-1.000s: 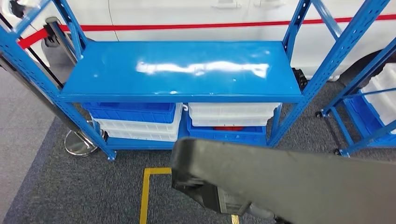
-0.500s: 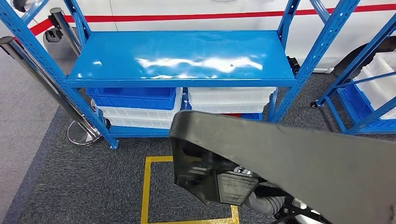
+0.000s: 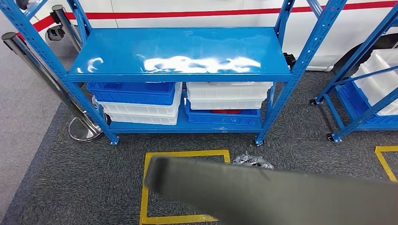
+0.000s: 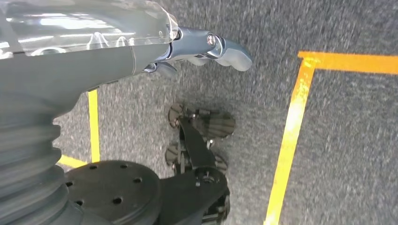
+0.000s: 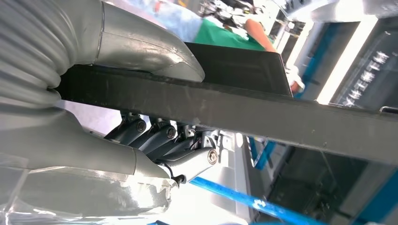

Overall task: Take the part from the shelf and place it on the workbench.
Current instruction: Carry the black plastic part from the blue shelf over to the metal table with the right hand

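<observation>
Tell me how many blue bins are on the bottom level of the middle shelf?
2: one blue bin on the left, above white bins; another blue bin on the right, under white bins. More may be hidden behind.

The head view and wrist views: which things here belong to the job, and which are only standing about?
Belongs to the job:
- black part, held by the right hand
- blue shelf

Only standing about:
- left hand, holding nothing
- bins under the shelf
- yellow floor marking
- metal post

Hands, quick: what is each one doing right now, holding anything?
Left hand: holds nothing; it hangs over the carpet, open.
Right hand: closed on the long black part, thumb on one side, fingers on the other.
</observation>
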You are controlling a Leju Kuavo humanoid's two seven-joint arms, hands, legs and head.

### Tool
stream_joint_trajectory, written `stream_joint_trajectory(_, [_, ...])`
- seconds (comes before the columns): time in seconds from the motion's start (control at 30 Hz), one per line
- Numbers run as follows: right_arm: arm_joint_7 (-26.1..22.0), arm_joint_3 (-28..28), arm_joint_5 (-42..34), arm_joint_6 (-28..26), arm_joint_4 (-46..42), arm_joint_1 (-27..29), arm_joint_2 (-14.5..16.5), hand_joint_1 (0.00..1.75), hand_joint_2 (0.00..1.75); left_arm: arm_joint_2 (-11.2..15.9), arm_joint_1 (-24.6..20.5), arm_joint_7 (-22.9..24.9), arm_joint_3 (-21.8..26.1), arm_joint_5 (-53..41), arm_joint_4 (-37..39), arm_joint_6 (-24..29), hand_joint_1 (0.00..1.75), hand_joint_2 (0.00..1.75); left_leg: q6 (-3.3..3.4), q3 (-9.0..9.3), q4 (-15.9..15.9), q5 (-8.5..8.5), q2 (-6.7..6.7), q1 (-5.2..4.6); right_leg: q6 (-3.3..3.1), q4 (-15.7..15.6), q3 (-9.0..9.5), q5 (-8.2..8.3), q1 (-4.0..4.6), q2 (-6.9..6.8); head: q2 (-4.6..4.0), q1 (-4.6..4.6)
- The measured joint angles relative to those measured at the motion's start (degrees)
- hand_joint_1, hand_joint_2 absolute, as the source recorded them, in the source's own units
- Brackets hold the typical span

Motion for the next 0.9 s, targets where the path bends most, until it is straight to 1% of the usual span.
stream_joint_trajectory(0.03, [0.0, 0.0, 0.6, 0.1, -0.2, 0.0, 0.0, 1.61, 1.75, 0.0, 0.0, 0.2, 0.1, 0.2, 0.0, 0.2, 0.0, 1.75, 0.15, -0.09, -0.2, 0.15, -0.01, -0.11, 0.29, 0.0, -0.05, 0.17, -0.02, 0.0, 0.0, 0.01])
stream_joint_trajectory(0.07, [0.0, 0.0, 1.3, 0.1, -0.6, 0.0, 0.1, 1.61, 1.75, -0.1, 0.0, 0.4, 0.2, 0.5, 0.0, 0.5, 0.0, 1.75, 0.43, -0.11, -0.5, 0.32, 0.06, 0.06, 0.59, 0.0, -0.1, 0.12, -0.01, 0.02, 0.0, 0.0])
stream_joint_trajectory(0.1, [0.0, 0.0, 1.9, 0.2, -0.9, 0.0, 0.1, 1.61, 1.75, -0.1, 0.0, 0.6, 0.3, 0.8, 0.0, 0.9, 0.0, 1.75, 0.76, -0.07, -0.8, 0.5, 0.16, 0.22, 0.87, 0.4, -0.29, -0.26, 0.01, 0.1, 0.0, 0.04])
stream_joint_trajectory(0.13, [0.0, 0.0, 2.7, 0.1, -1.3, 0.0, 0.1, 1.61, 1.75, -0.2, 0.0, 0.7, 0.5, 1.2, 0.0, 1.3, 0.0, 1.75, 1.14, -0.04, -1.1, 0.72, 0.29, 0.42, 1.14, 1.7, -0.93, -1.25, 0.02, 0.24, 0.0, 0.11])
stream_joint_trajectory(0.17, [0.0, 0.0, 3.5, 0.0, -1.7, 0.0, 0.1, 1.61, 1.75, -0.2, 0.0, 0.7, 0.8, 1.7, 0.0, 1.7, 0.0, 1.75, 1.47, -0.03, -1.4, 0.92, 0.46, 0.6, 1.4, 4.2, -2.12, -2.79, -0.04, 0.38, 0.0, 0.17])
stream_joint_trajectory(0.23, [0.0, 0.3, 5.1, -0.8, -2.0, 0.1, 0.1, 1.61, 1.75, -0.2, 0.1, 0.8, 1.5, 2.5, 0.0, 2.5, 0.0, 1.75, 1.71, -0.28, -1.4, 1.03, 0.82, 0.55, 1.78, 11.7, -5.84, -6.23, -0.32, 0.55, 0.0, 0.25])
stream_joint_trajectory(0.27, [0.0, 0.6, 6.0, -1.3, -2.1, 0.3, 0.1, 1.61, 1.75, -0.2, 0.1, 0.8, 1.8, 2.8, 0.0, 2.8, 0.0, 1.75, 1.71, -0.36, -1.4, 1.03, 1.06, 0.52, 1.95, 14.8, -7.39, -7.07, -0.48, 0.55, 0.0, 0.24])
stream_joint_trajectory(0.3, [0.0, 1.0, 6.9, -1.8, -2.2, 0.5, 0.1, 1.61, 1.75, -0.2, 0.2, 0.9, 2.1, 3.1, 0.0, 3.0, 0.0, 1.75, 1.69, -0.4, -1.3, 1.02, 1.32, 0.51, 2.07, 16.1, -8.12, -6.89, -0.61, 0.54, 0.0, 0.25])
stream_joint_trajectory(0.33, [0.0, 1.6, 7.8, -2.4, -2.3, 0.6, 0.2, 1.61, 1.75, -0.2, 0.2, 0.9, 2.5, 3.3, 0.0, 3.1, 0.0, 1.75, 1.65, -0.4, -1.2, 0.98, 1.6, 0.52, 2.13, 15.2, -7.74, -5.56, -0.73, 0.45, 0.0, 0.25])
stream_joint_trajectory(0.37, [0.0, 2.2, 8.6, -2.9, -2.6, 0.8, 0.2, 1.61, 1.75, -0.2, 0.2, 1.0, 2.7, 3.5, 0.0, 3.2, 0.0, 1.75, 1.55, -0.36, -1.1, 0.9, 1.89, 0.52, 2.12, 12.2, -6.36, -3.44, -0.82, 0.09, 0.0, 0.26])
stream_joint_trajectory(0.4, [0.0, 2.8, 9.2, -3.3, -2.8, 0.8, 0.3, 1.61, 1.75, -0.2, 0.2, 1.2, 3.0, 3.6, 0.0, 3.3, 0.0, 1.75, 1.38, -0.32, -1.0, 0.78, 2.18, 0.49, 2.04, 8.1, -4.5, -1.44, -0.82, -0.84, 0.0, 0.26])
stream_joint_trajectory(0.43, [0.0, 3.4, 9.6, -3.7, -3.0, 0.8, 0.4, 1.61, 1.75, -0.2, 0.2, 1.3, 3.2, 3.6, 0.0, 3.6, 0.0, 1.75, 1.14, -0.33, -0.8, 0.63, 2.47, 0.35, 1.87, 4.4, -2.86, -0.02, -0.58, -1.96, 0.0, 0.28])
stream_joint_trajectory(0.47, [0.0, 3.9, 9.9, -4.0, -3.2, 0.8, 0.5, 1.61, 1.75, -0.2, 0.3, 1.4, 3.3, 3.6, 0.0, 3.9, 0.0, 1.75, 0.86, -0.38, -0.6, 0.52, 2.78, 0.19, 1.61, 2.0, -1.84, 0.69, -0.39, -2.85, 0.0, 0.24])
stream_joint_trajectory(0.5, [0.0, 4.3, 10.1, -4.3, -3.3, 0.8, 0.6, 1.61, 1.75, -0.1, 0.3, 1.5, 3.4, 3.5, 0.0, 4.3, 0.0, 1.75, 0.58, -0.44, -0.5, 0.44, 3.19, 0.02, 1.32, 0.9, -1.52, 0.76, -0.18, -3.31, 0.0, 0.23])
stream_joint_trajectory(0.53, [0.0, 4.8, 10.1, -4.6, -3.4, 0.9, 0.7, 1.61, 1.75, -0.1, 0.4, 1.6, 3.5, 3.5, 0.0, 4.8, 0.0, 1.75, 0.3, -0.48, -0.4, 0.42, 3.69, -0.12, 0.99, 0.7, -1.68, 0.73, 0.01, -3.04, 0.0, 0.21])
stream_joint_trajectory(0.57, [0.0, 5.1, 10.1, -4.7, -3.4, 1.0, 0.8, 1.61, 1.75, 0.0, 0.4, 1.7, 3.7, 3.5, 0.0, 5.3, 0.0, 1.75, 0.0, -0.46, -0.5, 0.39, 4.22, -0.12, 0.6, 0.8, -1.87, 0.85, -0.03, -2.42, 0.0, 0.19])
stream_joint_trajectory(0.6, [0.0, 5.4, 10.1, -4.9, -3.4, 1.1, 0.9, 1.61, 1.75, 0.0, 0.3, 1.7, 3.8, 3.5, 0.0, 5.8, 0.0, 1.75, -0.33, -0.46, -0.2, 0.08, 4.24, -0.03, 0.22, 0.6, -1.96, 1.04, -0.08, -1.87, 0.0, 0.21])
stream_joint_trajectory(0.63, [0.0, 5.6, 10.1, -5.0, -3.4, 1.1, 1.1, 1.61, 1.75, 0.1, 0.3, 1.6, 3.9, 3.5, 0.0, 6.3, 0.0, 1.75, -0.62, -0.72, 0.6, -0.72, 3.67, 0.08, -0.2, 0.5, -2.02, 1.24, -0.14, -1.38, 0.0, 0.2])
stream_joint_trajectory(0.67, [0.0, 5.7, 10.1, -5.1, -3.4, 1.2, 1.3, 1.61, 1.75, 0.2, 0.3, 1.5, 4.0, 3.5, 0.0, 6.7, 0.0, 1.75, -0.86, -1.52, 2.7, -2.27, 2.72, 0.21, -0.58, 0.4, -2.08, 1.45, -0.22, -0.88, 0.0, 0.2])
stream_joint_trajectory(0.7, [0.0, 5.9, 10.1, -5.3, -3.4, 1.2, 1.6, 1.61, 1.75, 0.3, 0.3, 1.5, 4.1, 3.5, 0.0, 6.9, 0.0, 1.75, -1.02, -2.88, 6.0, -4.34, 1.56, 0.3, -0.86, 0.3, -2.18, 1.61, -0.24, -0.39, 0.0, 0.18])
stream_joint_trajectory(0.73, [0.0, 6.1, 10.1, -5.4, -3.4, 1.3, 1.8, 1.61, 1.75, 0.3, 0.4, 1.4, 4.2, 3.5, 0.0, 7.0, 0.0, 1.75, -1.09, -4.64, 10.1, -6.48, 0.77, 0.31, -1.09, 0.3, -2.35, 1.73, -0.18, 0.17, 0.0, 0.16])
stream_joint_trajectory(0.77, [0.0, 6.3, 10.1, -5.5, -3.4, 1.4, 2.0, 1.61, 1.75, 0.5, 0.5, 1.4, 4.2, 3.5, 0.0, 7.0, 0.0, 1.75, -1.11, -6.33, 14.1, -8.09, 0.39, 0.31, -1.22, 0.4, -2.52, 1.84, -0.09, 0.79, 0.0, 0.16])
stream_joint_trajectory(0.8, [0.0, 6.4, 10.1, -5.5, -3.4, 1.5, 2.1, 1.61, 1.75, 0.6, 0.6, 1.4, 4.3, 3.5, 0.0, 7.1, 0.0, 1.75, -1.05, -7.26, 16.3, -8.59, 0.23, 0.29, -1.3, 0.5, -2.66, 1.92, -0.01, 1.44, 0.0, 0.16])
stream_joint_trajectory(0.83, [0.0, 6.5, 10.1, -5.5, -3.4, 1.6, 2.1, 1.61, 1.75, 0.6, 0.6, 1.4, 4.3, 3.5, 0.0, 7.1, 0.0, 1.75, -0.91, -7.15, 16.3, -7.95, 0.15, 0.27, -1.33, 0.6, -2.75, 1.97, 0.06, 2.1, 0.0, 0.16])
stream_joint_trajectory(0.87, [0.0, 6.5, 10.1, -5.5, -3.3, 1.7, 2.2, 1.61, 1.75, 0.7, 0.7, 1.4, 4.3, 3.5, 0.0, 7.1, 0.0, 1.75, -0.68, -5.87, 14.0, -6.29, -0.06, 0.26, -1.31, 0.7, -2.78, 2.0, 0.12, 2.78, 0.0, 0.16])
stream_joint_trajectory(0.9, [0.0, 6.6, 10.1, -5.5, -3.3, 1.8, 2.3, 1.61, 1.75, 0.7, 0.6, 1.4, 4.3, 3.5, 0.0, 7.1, 0.0, 1.75, -0.39, -3.82, 10.0, -4.19, -0.65, 0.25, -1.28, 0.8, -2.77, 2.02, 0.15, 3.43, 0.0, 0.16])
